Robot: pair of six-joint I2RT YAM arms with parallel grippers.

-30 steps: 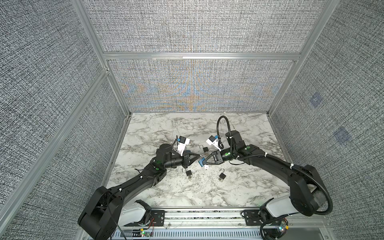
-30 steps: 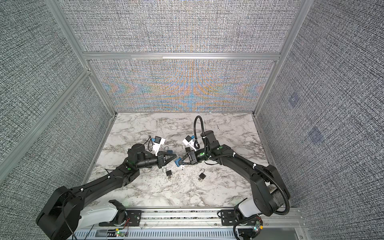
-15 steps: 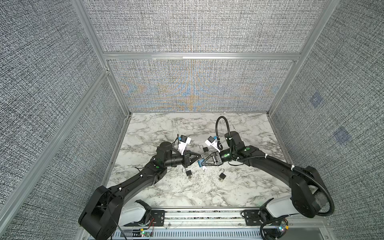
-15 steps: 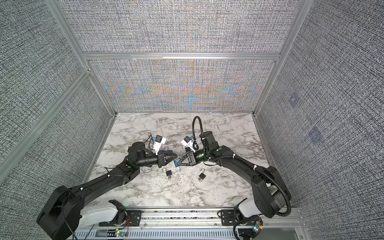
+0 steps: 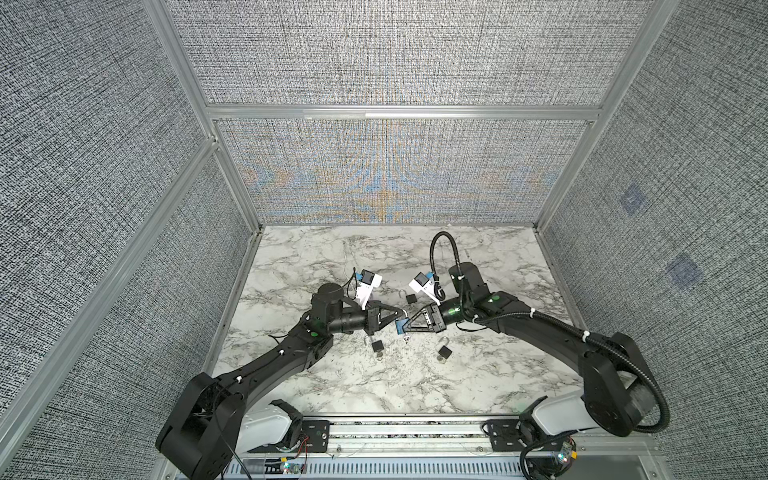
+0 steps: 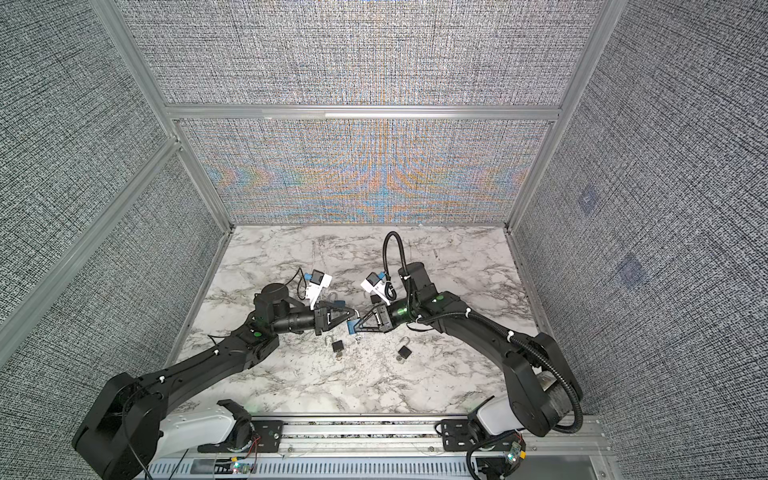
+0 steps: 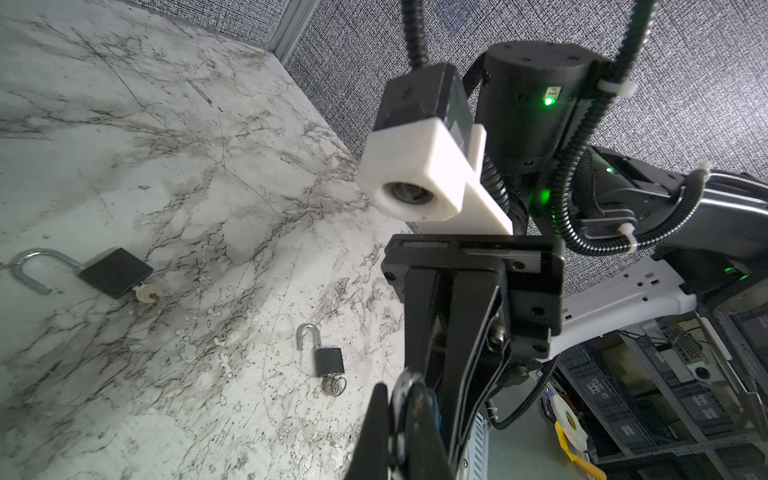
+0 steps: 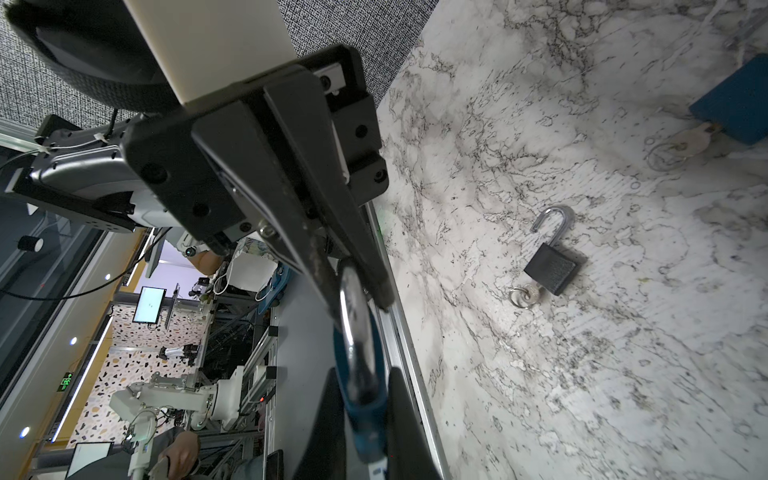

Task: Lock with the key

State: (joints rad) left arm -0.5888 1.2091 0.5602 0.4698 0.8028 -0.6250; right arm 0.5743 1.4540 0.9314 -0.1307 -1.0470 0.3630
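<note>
Holding the blue padlock [image 5: 400, 327] above the table [image 5: 332, 374] between them, the left gripper [image 5: 394, 321] clenches its shackle [image 8: 353, 307], the right gripper [image 5: 409, 330] its body; a skewed push could jam the shackle or twist the padlock free.

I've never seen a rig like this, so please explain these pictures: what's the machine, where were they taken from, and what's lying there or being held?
Two black robot arms work over a marble table. Both top views look down on the whole scene; each wrist view comes from a camera on one arm. Mid-table, the left gripper pinches the shackle of a blue padlock while the right gripper clamps its body. Three open black padlocks with keys lie around, plus a second blue padlock.
</note>
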